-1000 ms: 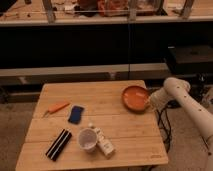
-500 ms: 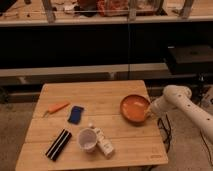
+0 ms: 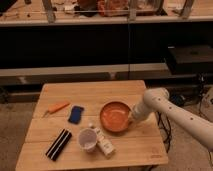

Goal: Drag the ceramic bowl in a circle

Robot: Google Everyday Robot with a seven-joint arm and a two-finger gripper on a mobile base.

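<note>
The ceramic bowl [image 3: 115,116] is a wide, shallow orange-terracotta dish with a darker rim. It sits on the wooden table [image 3: 125,92], right of centre. My gripper [image 3: 131,120] comes in from the right on a white arm and is at the bowl's right rim, touching it. The small whitish cup [image 3: 88,139] stands just left of and in front of the bowl.
A small white box [image 3: 105,144] lies beside the cup. A blue flat object [image 3: 75,114], an orange tool [image 3: 57,107] and a black striped object [image 3: 59,144] lie on the left half. Dark shelving stands behind the table. The table's right edge is close to my arm.
The bowl has moved left and toward the front of the table, from the right rear area toward the centre. My gripper has moved along with it at its right rim.
</note>
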